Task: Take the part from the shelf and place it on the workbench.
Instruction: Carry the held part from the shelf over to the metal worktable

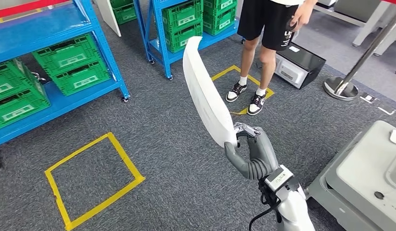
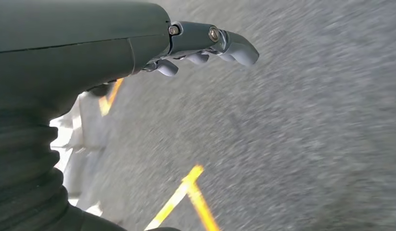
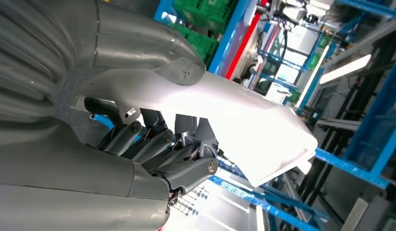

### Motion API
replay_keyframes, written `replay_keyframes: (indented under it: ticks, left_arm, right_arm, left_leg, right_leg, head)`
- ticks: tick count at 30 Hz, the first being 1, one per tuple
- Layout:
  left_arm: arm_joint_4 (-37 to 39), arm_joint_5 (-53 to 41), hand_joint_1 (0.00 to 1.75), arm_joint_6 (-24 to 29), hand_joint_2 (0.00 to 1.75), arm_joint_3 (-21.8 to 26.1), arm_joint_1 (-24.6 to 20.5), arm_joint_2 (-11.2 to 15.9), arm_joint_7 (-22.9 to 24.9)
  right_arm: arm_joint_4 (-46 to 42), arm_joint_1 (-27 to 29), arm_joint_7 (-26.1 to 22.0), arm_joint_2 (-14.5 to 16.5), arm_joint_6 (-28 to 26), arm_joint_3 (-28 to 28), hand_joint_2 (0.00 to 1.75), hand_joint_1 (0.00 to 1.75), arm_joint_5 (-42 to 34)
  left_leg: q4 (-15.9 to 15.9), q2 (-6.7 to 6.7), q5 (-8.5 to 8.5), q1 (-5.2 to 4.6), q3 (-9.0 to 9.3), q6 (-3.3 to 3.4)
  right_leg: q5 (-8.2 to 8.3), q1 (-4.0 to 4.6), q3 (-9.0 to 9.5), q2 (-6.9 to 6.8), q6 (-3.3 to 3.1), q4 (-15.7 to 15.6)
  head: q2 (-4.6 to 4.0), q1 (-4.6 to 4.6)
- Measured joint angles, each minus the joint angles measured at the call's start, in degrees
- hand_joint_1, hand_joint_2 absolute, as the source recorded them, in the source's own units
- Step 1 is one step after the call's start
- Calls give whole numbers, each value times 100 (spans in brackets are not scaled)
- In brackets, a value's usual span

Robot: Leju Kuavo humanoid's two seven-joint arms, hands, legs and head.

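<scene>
A long white curved part (image 1: 204, 91) stands up above the grey carpet in the head view. My right hand (image 1: 251, 153) grips it by its lower end, thumb on one face and fingers on the other. The right wrist view shows the same part (image 3: 244, 125) pinched between the thumb and the dark fingers (image 3: 186, 168) of my right hand (image 3: 138, 125). My left hand (image 2: 205, 45) hangs over the carpet with its fingers loosely extended and nothing in them. A grey machine base stands at the right edge, beside my right arm.
Blue shelves (image 1: 97, 45) with green crates (image 1: 71, 62) stand at the left and far centre. A person (image 1: 263, 53) in black shorts stands ahead. A yellow taped square (image 1: 92, 178) marks the carpet at the left. A black box (image 1: 298, 65) and a post base (image 1: 340, 88) are at the far right.
</scene>
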Motion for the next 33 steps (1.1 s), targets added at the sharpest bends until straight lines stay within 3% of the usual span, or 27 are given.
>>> replay_keyframes:
  ticks: [1,2,3,5,6,7,9,10,12,14,15,17,18,20,22,23,24,25,26,27,29,31,33]
  left_arm:
    - [-3,50,0,42,175,-14,-36,12,-28]
    - [-7,126,0,94,175,-22,-74,17,-77]
    - [-11,229,0,150,175,-25,-114,25,-143]
    - [-22,451,0,226,175,-8,-181,33,-305]
    - [-28,561,0,205,175,18,-203,40,-385]
    - [-33,663,0,147,175,55,-213,47,-463]
    - [-38,881,0,-6,175,160,-209,66,-599]
    - [-40,979,0,-54,175,221,-200,77,-630]
    - [-41,1139,0,-82,175,361,-164,93,-624]
    - [-44,1232,0,-69,175,489,-110,130,-575]
    - [-46,1264,0,-52,175,544,-80,157,-540]
    - [-50,1352,0,31,175,659,-36,220,-413]
    - [-52,1404,0,96,175,722,-20,248,-328]
    - [-54,1508,0,237,175,854,23,293,-140]
    - [-53,1575,0,322,175,979,86,320,10]
    - [-52,1593,0,338,175,1032,118,323,50]
    - [-50,1612,0,344,175,1078,145,325,57]
    - [-48,1630,0,344,175,1118,163,323,34]
    - [-45,1654,0,335,175,1153,172,319,-10]
    - [-42,1677,0,320,175,1184,175,314,-61]
    - [-35,1693,0,265,175,1228,176,300,-148]
    - [-24,1637,0,197,175,1251,163,268,-149]
    - [-9,1532,0,140,175,1257,146,211,-109]
  right_arm:
    - [4,-6,-40,-43,-1,45,175,175,-24]
    - [14,-13,-87,-84,-4,81,175,175,-50]
    - [36,-23,-145,-120,-9,112,175,175,-83]
    - [115,-97,-250,-183,-33,169,175,175,-146]
    - [163,-139,-284,-204,-64,201,175,175,-163]
    - [205,-177,-299,-216,-118,236,175,175,-167]
    - [266,-200,-314,-224,-293,299,175,175,-149]
    - [282,-202,-316,-224,-399,333,175,175,-147]
    - [296,-233,-321,-223,-582,396,175,175,-176]
    - [299,-311,-329,-220,-691,454,175,175,-259]
    - [299,-349,-334,-219,-724,477,175,175,-310]
    - [271,-374,-341,-218,-766,510,175,175,-395]
    - [234,-358,-343,-219,-772,514,175,175,-411]
    - [123,-322,-346,-219,-744,514,175,175,-410]
    - [28,-302,-351,-219,-674,490,175,175,-389]
    - [0,-288,-350,-219,-638,461,175,175,-378]
    - [-22,-267,-350,-220,-605,419,175,175,-369]
    - [-39,-247,-348,-220,-574,371,175,175,-366]
    - [-50,-233,-346,-220,-553,325,175,175,-353]
    - [-56,-227,-345,-220,-537,287,175,175,-329]
    - [-59,-236,-342,-219,-527,244,175,175,-265]
    - [-58,-241,-337,-218,-523,228,175,175,-225]
    - [-62,-205,-326,-219,-519,192,175,175,-192]
  left_leg:
    - [-28,-13,-11,-10,11,16]
    - [-43,58,11,-8,17,44]
    - [-75,132,41,-2,24,78]
    - [-138,299,102,22,33,150]
    - [-149,387,113,17,31,170]
    - [-149,479,114,11,24,184]
    - [-140,665,107,6,15,185]
    - [-134,752,100,8,15,179]
    - [-113,903,78,16,21,148]
    - [-88,1029,37,-2,15,83]
    - [-84,1081,16,-12,20,42]
    - [-109,1172,-1,-17,76,-39]
    - [-117,1175,-9,-2,96,-76]
    - [85,951,-168,18,23,-129]
    - [748,647,-535,22,-270,-145]
    - [1142,588,-698,18,-457,-143]
    - [1431,566,-775,14,-604,-138]
    - [1525,558,-738,13,-667,-130]
    - [1380,543,-583,13,-621,-115]
    - [1044,499,-360,15,-482,-97]
    - [296,256,-41,25,-169,-56]
    - [-7,115,4,13,-49,-14]
    - [-40,231,26,1,-13,57]
  right_leg:
    - [25,-12,-32,72,52,-6]
    - [58,-23,-58,141,103,-27]
    - [70,-21,-80,100,141,-24]
    - [-73,2,-217,-200,190,211]
    - [-239,1,-356,-399,205,505]
    - [-427,-7,-535,-511,227,883]
    - [-632,-37,-796,-579,268,1474]
    - [-588,-52,-783,-597,282,1490]
    - [-283,-73,-419,-706,287,881]
    - [-75,-55,-30,-894,243,190]
    - [-48,-38,62,-947,209,13]
    - [-57,-8,60,-888,134,-38]
    - [-47,-15,59,-838,96,-49]
    - [-13,-44,61,-737,19,-75]
    - [0,-51,64,-631,-32,-87]
    - [-2,-42,63,-570,-44,-87]
    - [-3,-34,65,-500,-48,-86]
    - [-4,-28,67,-426,-49,-83]
    - [-3,-26,70,-346,-48,-76]
    - [-4,-26,74,-268,-44,-66]
    - [-8,-28,60,-123,-10,-32]
    - [5,-36,23,9,72,-22]
    - [43,-52,-5,122,167,-50]
  head:
    - [0,1]
    - [0,-1]
    - [0,3]
    - [0,34]
    - [0,49]
    - [0,61]
    - [0,61]
    - [0,61]
    - [0,62]
    - [0,58]
    - [0,56]
    - [0,52]
    - [0,51]
    - [0,45]
    - [0,37]
    - [0,36]
    - [0,36]
    - [0,36]
    - [0,37]
    - [0,37]
    - [0,38]
    - [0,40]
    - [0,40]
